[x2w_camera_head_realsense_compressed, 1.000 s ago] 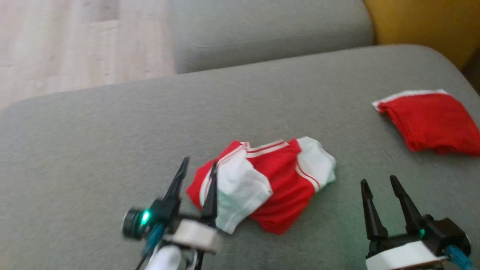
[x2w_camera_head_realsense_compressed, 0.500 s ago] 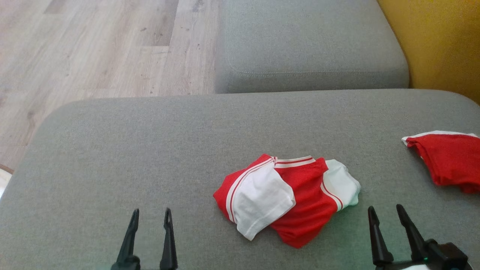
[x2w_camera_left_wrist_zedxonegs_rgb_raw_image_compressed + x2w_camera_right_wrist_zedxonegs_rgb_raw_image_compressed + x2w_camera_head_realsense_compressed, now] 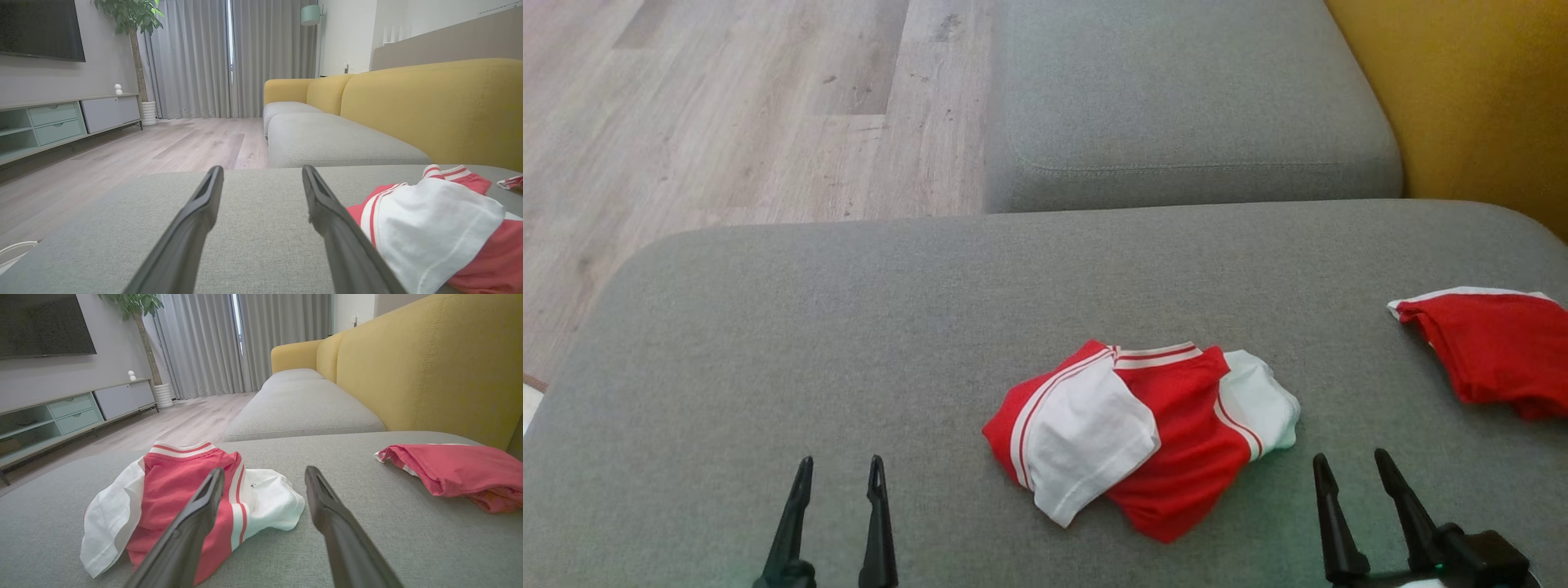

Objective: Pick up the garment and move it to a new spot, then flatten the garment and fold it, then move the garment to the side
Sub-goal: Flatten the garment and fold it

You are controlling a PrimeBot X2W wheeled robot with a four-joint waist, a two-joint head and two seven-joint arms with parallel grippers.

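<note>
Red-and-white garment [image 3: 1143, 437] lies crumpled on the large grey cushion [image 3: 809, 327], close to its front edge and right of the middle. The left white sleeve is turned over the red body, the right one sticks out to the right, and the striped collar faces the back edge. A second garment [image 3: 1494, 351], red with white trim, sits bunched at the cushion's right edge, well apart from the first. Left gripper [image 3: 840, 462] hovers at the front edge, left of the task garment and clear of it, fingers spread, nothing between them. Right gripper [image 3: 1350, 458] hovers near the front right corner, just beside the garment's right sleeve without touching it, jaws likewise wide and empty. Containers: a white pot [image 3: 149, 112] by the curtains holds one tall leafy plant [image 3: 130, 16]. A low cabinet [image 3: 102, 112] along the wall has open shelves at its left end, their contents too dim to make out. Counts: two garments, two grippers with two dark fingers each, three grey seat cushions in a row along the yellow backrest [image 3: 429, 110], two drawers in the cabinet, one pot, one plant.
</note>
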